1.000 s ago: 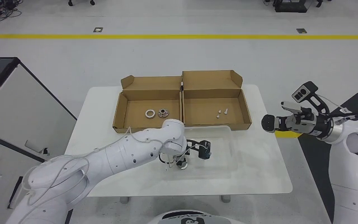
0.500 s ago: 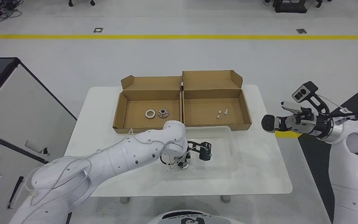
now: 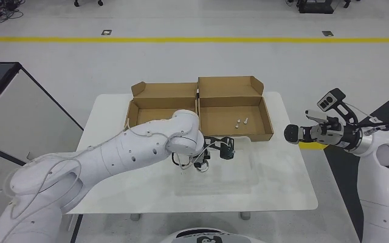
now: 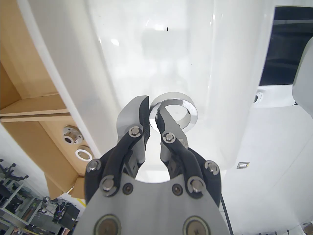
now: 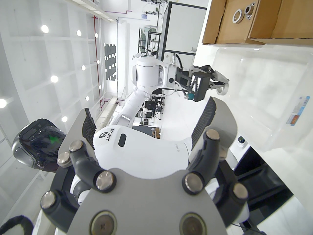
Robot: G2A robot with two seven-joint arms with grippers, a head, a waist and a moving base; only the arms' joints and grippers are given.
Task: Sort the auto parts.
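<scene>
Left gripper (image 4: 152, 110) fingers clench the seemingly last ring (image 4: 174, 111) over the tray (image 5: 269, 86); five parts (image 5: 237, 16) lie boxed; right gripper (image 5: 149, 110) fingers released.

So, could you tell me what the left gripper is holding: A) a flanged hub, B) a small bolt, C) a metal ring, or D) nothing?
C: the left gripper is shut on the wall of a metal ring, one finger inside it and one outside.
</scene>
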